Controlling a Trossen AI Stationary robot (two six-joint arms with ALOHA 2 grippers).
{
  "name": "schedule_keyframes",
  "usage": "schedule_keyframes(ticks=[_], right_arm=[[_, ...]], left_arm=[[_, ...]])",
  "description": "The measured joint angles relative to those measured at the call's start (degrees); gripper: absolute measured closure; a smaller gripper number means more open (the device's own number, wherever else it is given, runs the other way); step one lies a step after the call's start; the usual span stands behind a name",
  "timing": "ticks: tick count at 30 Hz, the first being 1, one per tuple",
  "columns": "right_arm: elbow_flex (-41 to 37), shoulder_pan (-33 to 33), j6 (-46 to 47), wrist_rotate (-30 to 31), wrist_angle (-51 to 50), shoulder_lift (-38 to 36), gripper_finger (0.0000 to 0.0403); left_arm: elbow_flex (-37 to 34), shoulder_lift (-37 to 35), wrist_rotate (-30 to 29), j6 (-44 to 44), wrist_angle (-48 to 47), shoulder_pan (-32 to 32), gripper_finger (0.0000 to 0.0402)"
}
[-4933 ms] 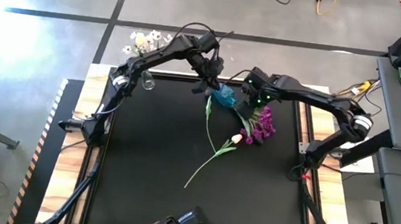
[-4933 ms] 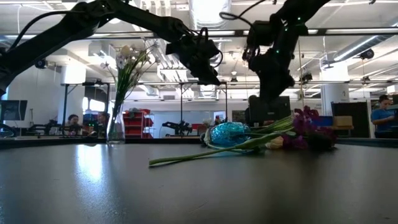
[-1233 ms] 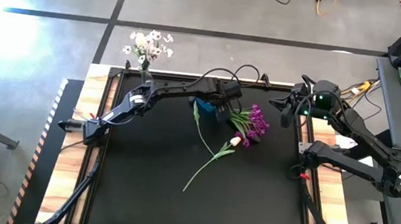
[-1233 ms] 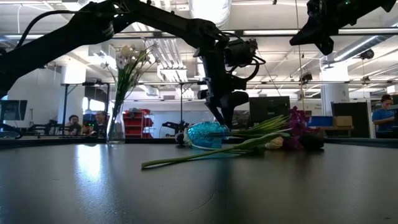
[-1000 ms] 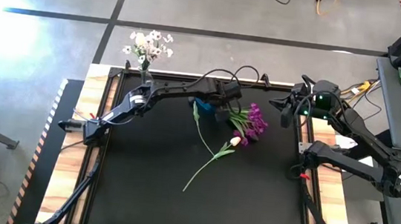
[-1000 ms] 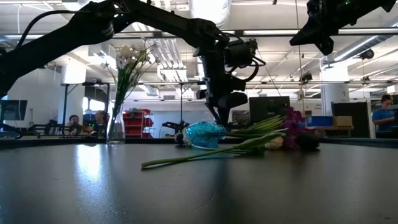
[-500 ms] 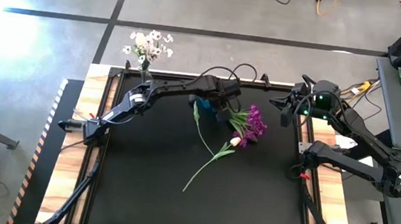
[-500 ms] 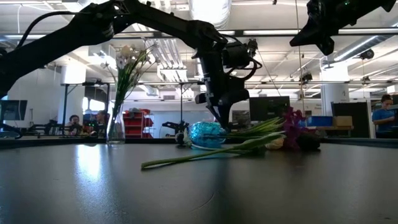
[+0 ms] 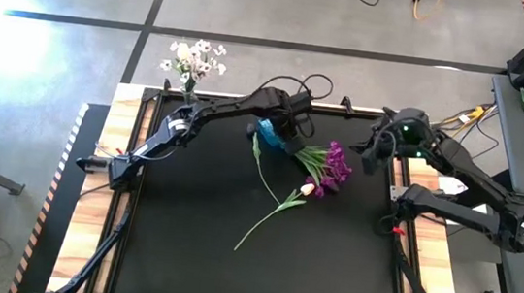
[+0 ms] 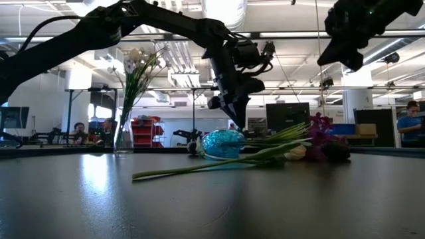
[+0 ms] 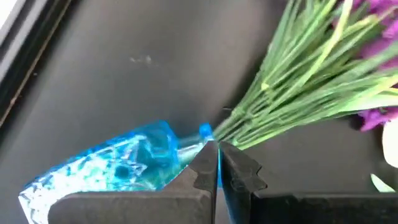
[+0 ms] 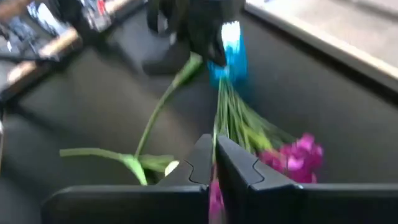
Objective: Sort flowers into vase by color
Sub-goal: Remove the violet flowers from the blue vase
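Nearest my side of the black tabletop [image 9: 184, 236] lay the single tulip [image 9: 308, 185], its long green stem [image 9: 264, 220] trailing toward me and its cream-peach bud resting just beside the magenta heads. I judged it light, springy and easy to kink, so the bare stem below the leaves looked the safest place to pinch it, never the bud. Just past it sat the magenta-purple spray bunch [image 9: 334, 162], its thin stems fanning out of the mouth of a blue glass vase [image 9: 270, 132] lying on its side; I took those stems as soft, loose and likely to drag their neighbours along if one was pulled. The vase itself seemed slick, breakable and free to roll. My left end effector [image 11: 217, 171] was clenched with nothing between its fingers, its tips right at the vase mouth where the stems gather. The tipped vase and the tangle of stems stood in the way of a clean single pick. My right end effector [image 12: 214, 158] was also clenched and empty, held high over the right side of the tabletop. Farthest off, at the far left corner, a clear vase [image 10: 123, 136] stood upright holding the white flowers [image 9: 193, 57].
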Motion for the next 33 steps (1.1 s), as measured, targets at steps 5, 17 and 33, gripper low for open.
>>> schedule_keyframes(ticks=[5, 17, 33], right_arm=[[0.00, 0.47, -0.36, 1.28, -0.47, 0.90, 0.0342], [0.00, 0.47, -0.35, 3.04, 2.29, 1.01, 0.0281], [0.00, 0.47, -0.37, 3.95, 3.39, 1.01, 0.0312]], left_arm=[[0.02, 0.00, -0.60, 1.67, -1.64, -1.17, 0.0366], [-0.96, 0.12, -19.85, 1.39, -0.40, -5.42, 0.0244], [-1.92, 1.70, -19.95, 2.68, -0.02, -5.65, 0.0236]])
